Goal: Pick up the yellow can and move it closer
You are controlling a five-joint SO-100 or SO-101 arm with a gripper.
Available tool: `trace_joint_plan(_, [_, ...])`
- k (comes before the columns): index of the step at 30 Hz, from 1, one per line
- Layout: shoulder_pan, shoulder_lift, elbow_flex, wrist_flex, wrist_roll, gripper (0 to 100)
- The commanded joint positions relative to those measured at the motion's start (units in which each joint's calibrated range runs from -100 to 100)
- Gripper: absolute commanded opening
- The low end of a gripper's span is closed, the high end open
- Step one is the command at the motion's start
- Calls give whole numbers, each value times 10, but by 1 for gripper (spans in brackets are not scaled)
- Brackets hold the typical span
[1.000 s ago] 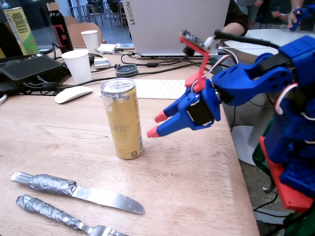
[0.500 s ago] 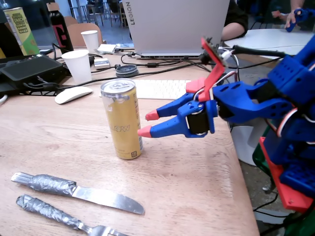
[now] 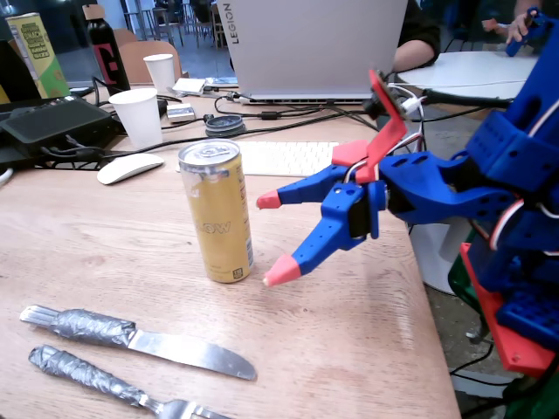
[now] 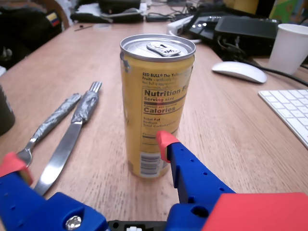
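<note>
Yellow can point(image 3: 217, 212) just beyond gripper point(image 3: 274, 236)

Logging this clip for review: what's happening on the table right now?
A blue robot arm with a red-tipped gripper is reaching toward the tall slim yellow metal drink can, which stands upright on the wooden table. The gripper is open, its fingertips close beside the can but not closed on it; the can is not lifted. A tape-handled knife and a tape-handled fork lie nearby, untouched.
</note>
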Motion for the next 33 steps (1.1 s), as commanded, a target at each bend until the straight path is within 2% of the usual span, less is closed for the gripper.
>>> trace_joint_plan(1, [26,0,6,-11,0,61])
trace_joint_plan(4, [114,0,5,-11,0,61])
trace_joint_plan(7, [148,10,-33,-5,1,60])
trace_joint_plan(12, [131,108,-150,-1,1,60])
trace_joint_plan(20, [128,189,-246,-2,6,60])
trace_joint_plan(24, [124,211,-257,-11,6,60])
trace_joint_plan(27, [52,211,-271,-11,6,60])
trace_joint_plan(29, [36,211,-271,-10,6,60])
trace_joint_plan(33, [35,211,-271,-10,6,60])
